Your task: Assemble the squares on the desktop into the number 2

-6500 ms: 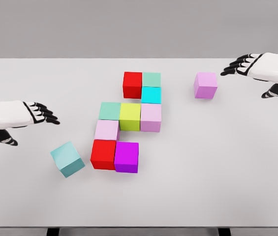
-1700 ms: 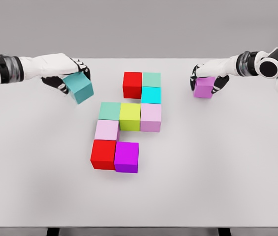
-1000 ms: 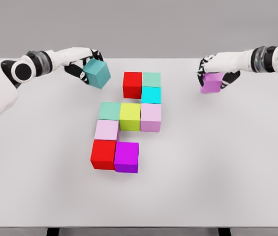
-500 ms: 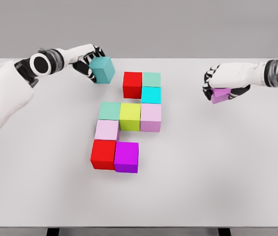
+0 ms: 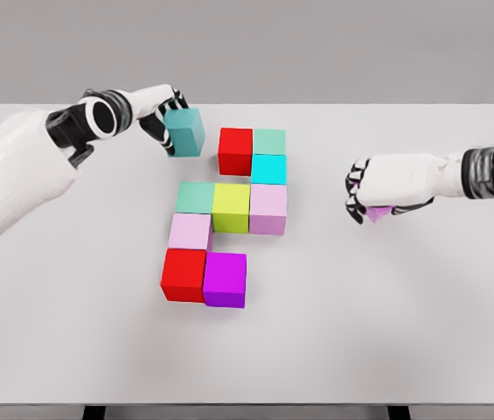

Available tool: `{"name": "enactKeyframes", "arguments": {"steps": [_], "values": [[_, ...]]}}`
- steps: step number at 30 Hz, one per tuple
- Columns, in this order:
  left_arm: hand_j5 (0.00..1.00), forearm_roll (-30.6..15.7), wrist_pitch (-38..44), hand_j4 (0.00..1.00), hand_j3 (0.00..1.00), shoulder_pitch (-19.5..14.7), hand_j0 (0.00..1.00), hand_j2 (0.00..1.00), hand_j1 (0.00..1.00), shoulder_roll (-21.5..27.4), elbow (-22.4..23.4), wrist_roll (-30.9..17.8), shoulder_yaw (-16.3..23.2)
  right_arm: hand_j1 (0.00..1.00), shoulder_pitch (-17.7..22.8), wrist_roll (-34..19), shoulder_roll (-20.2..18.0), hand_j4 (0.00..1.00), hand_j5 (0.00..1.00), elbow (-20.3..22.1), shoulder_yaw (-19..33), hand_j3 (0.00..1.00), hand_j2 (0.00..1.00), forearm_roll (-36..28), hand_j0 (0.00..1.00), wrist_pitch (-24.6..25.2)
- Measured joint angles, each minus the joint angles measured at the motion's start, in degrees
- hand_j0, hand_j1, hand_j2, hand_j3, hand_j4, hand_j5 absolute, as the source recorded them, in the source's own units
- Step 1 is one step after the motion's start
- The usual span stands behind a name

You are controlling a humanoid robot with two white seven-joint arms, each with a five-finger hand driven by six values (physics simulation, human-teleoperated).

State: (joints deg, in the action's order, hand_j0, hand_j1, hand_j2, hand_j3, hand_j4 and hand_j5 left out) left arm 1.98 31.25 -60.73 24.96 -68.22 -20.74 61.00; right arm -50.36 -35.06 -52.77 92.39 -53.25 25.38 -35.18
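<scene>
- Grey wall behind, white desk (image 5: 386,332) in front, carrying a partly built figure of coloured blocks at its middle.
- Left robot hand (image 5: 161,112) holds a teal block (image 5: 184,132) at the far left of the figure, just beside the red block (image 5: 235,150) that starts the top row; the gap lies to the hand's right.
- Right robot hand (image 5: 371,188) is curled over a pink block (image 5: 376,213), well apart to the right of the purple block (image 5: 225,279) ending the bottom row.
- No containers are present.
</scene>
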Motion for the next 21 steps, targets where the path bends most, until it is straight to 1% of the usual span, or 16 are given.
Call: {"name": "enactKeyframes", "arguments": {"steps": [4, 7, 10, 16, 17, 19, 20, 21], "values": [[0.51, -0.2, 2.8, 0.51, 0.51, 0.3, 0.51, 0.51, 0.51, -0.3, -3.1, 1.9, 1.3, 0.44, 1.4, 0.0, -1.2, 0.44, 0.44, 5.3, -0.4, 0.44, 0.44, -0.1, 0.44, 0.0], [0.51, -0.3, 3.5, 0.51, 0.51, 0.4, 0.51, 0.51, 0.51, -0.4, -3.9, 2.5, 1.7, 0.44, 1.5, 0.0, -1.5, 0.44, 0.44, 7.2, -1.2, 0.44, 0.44, -1.1, 0.44, 0.0], [0.51, -0.3, 3.7, 0.51, 0.51, 0.4, 0.51, 0.51, 0.51, -0.4, -4.2, 3.2, 1.9, 0.44, 1.4, 0.0, -0.8, 0.44, 0.44, 7.9, -3.5, 0.44, 0.44, -1.7, 0.44, 0.0], [0.55, -0.4, 3.8, 0.55, 0.55, 0.5, 0.55, 0.55, 0.55, -0.5, -4.3, 4.3, 2.7, 0.44, 0.9, 0.0, 2.4, 0.44, 0.44, 8.3, -7.2, 0.44, 0.44, -2.1, 0.44, 0.0], [0.55, -0.4, 3.8, 0.55, 0.55, 1.2, 0.55, 0.55, 0.55, -0.5, -4.3, 4.3, 2.9, 0.44, 0.9, 0.0, 2.7, 0.44, 0.44, 8.4, -7.5, 0.44, 0.44, -2.1, 0.44, 0.0], [0.57, -0.5, 3.9, 0.57, 0.57, 1.3, 0.57, 0.57, 0.57, -0.6, -4.4, 4.4, 3.1, 0.45, -0.2, 0.0, 3.6, 0.45, 0.45, 8.4, -8.4, 0.45, 0.45, -2.1, 0.45, 0.0], [0.58, -0.5, 3.9, 0.58, 0.58, 1.3, 0.58, 0.58, 0.58, -0.7, -4.4, 4.4, 3.2, 0.59, -0.4, 0.0, 3.9, 0.59, 0.59, 8.4, -8.8, 0.59, 0.59, -2.1, 0.59, 0.0], [0.59, -0.5, 3.9, 0.59, 0.59, 1.3, 0.59, 0.59, 0.59, -0.7, -4.4, 4.5, 3.3, 0.84, -0.4, 0.0, 4.2, 0.84, 0.84, 8.4, -9.1, 0.84, 0.84, -2.1, 0.84, 0.0]]}}
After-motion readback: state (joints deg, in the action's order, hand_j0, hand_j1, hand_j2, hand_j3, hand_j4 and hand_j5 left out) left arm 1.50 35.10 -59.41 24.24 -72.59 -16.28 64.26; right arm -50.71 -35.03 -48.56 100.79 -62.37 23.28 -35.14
